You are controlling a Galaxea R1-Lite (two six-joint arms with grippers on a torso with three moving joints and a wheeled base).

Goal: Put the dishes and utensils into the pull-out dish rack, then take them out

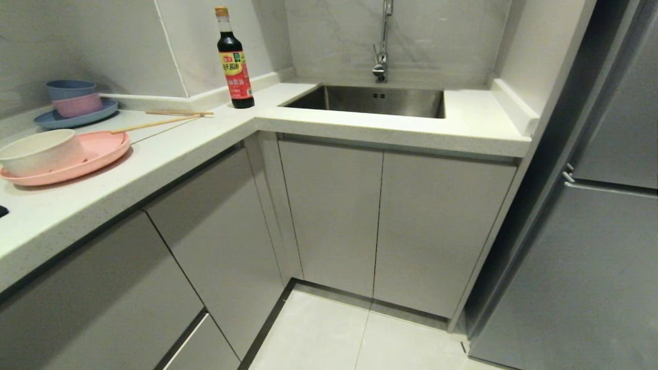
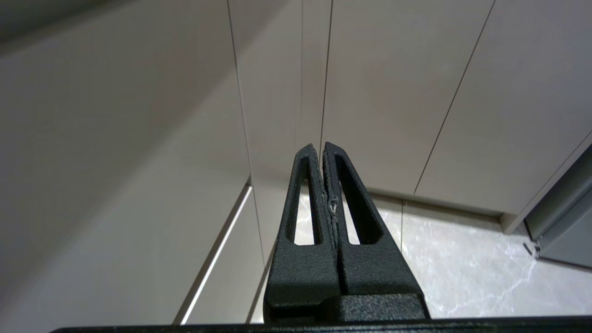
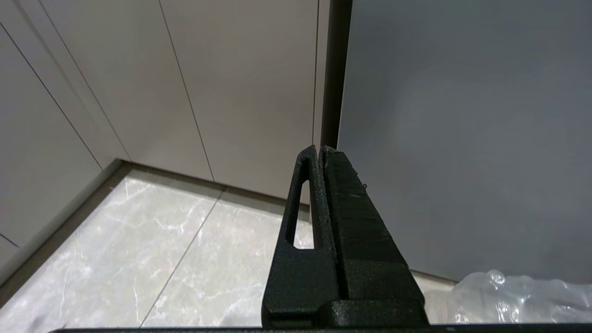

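The cream-white bowl [image 1: 38,150] sits on the pink plate [image 1: 95,154] on the white counter [image 1: 169,154], at the robot's left. The two wooden chopsticks [image 1: 164,119] lie on the counter just past the plate, one with its end touching the plate's rim. Behind them a blue plate [image 1: 77,117] holds a small pink bowl [image 1: 78,105] with a blue bowl [image 1: 70,89] on top. A dark sauce bottle [image 1: 234,61] stands near the sink [image 1: 370,100]. The grey cupboard fronts [image 1: 329,216] below are all closed. The left gripper [image 2: 320,148] hangs low near the cupboards with its fingers pressed together and nothing in them. The right gripper [image 3: 320,150] hangs low too, fingers together and empty
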